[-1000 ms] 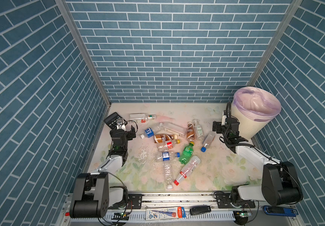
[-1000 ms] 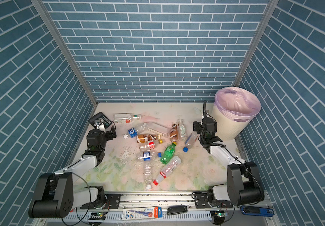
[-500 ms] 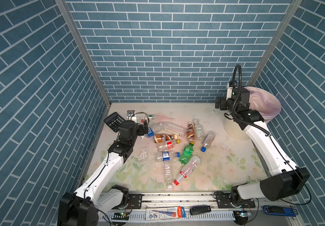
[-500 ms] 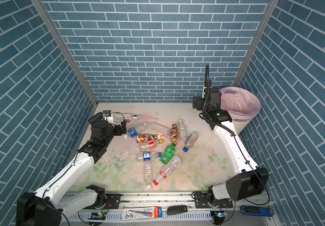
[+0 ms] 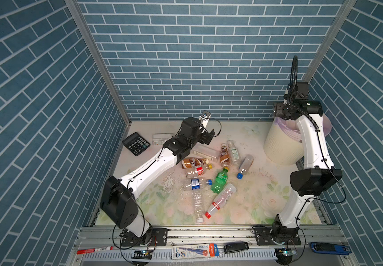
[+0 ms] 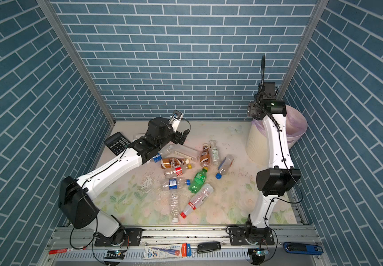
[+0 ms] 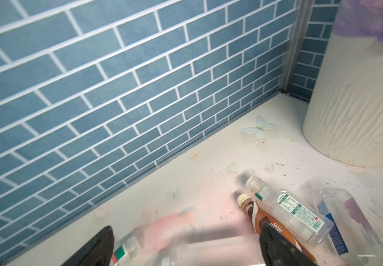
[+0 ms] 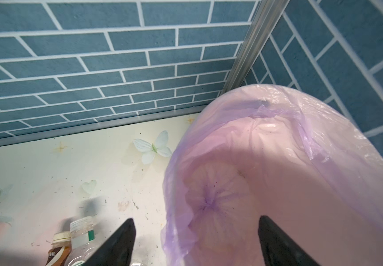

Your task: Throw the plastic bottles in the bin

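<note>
**A:** Where is the bin (image 5: 278,147)?

**B:** Right of centre in both top views, in the far corner of the bench (image 5: 255,207), partly hidden by the right arm. A lilac bag (image 8: 278,138) lines it and folds over the rim.

**A:** And the right claw (image 8: 196,218)?

**B:** High over the bin's near rim. Its wrist view looks down into the bag. The two black fingers (image 8: 117,244) stand wide apart with nothing between them, so it is released.

**A:** The plastic bottles (image 5: 195,183)?

**B:** All are lying on the bench in the middle of both top views. There is a green bottle (image 5: 220,179) and two brown-labelled bottles (image 5: 191,162). A blue-capped bottle (image 5: 245,163) lies nearest the bin, and a red-capped bottle (image 5: 220,200) is lower in the frame. Several clear ones lie among them.

**A:** The left claw (image 5: 209,135)?

**B:** Just left of centre, over the upper end of the cluster, with the black calculator (image 5: 136,144) farther left. Its wrist view shows the fingers spread. A blurred clear bottle (image 7: 209,251) lies under the gap, not clamped. It is released too.
</note>
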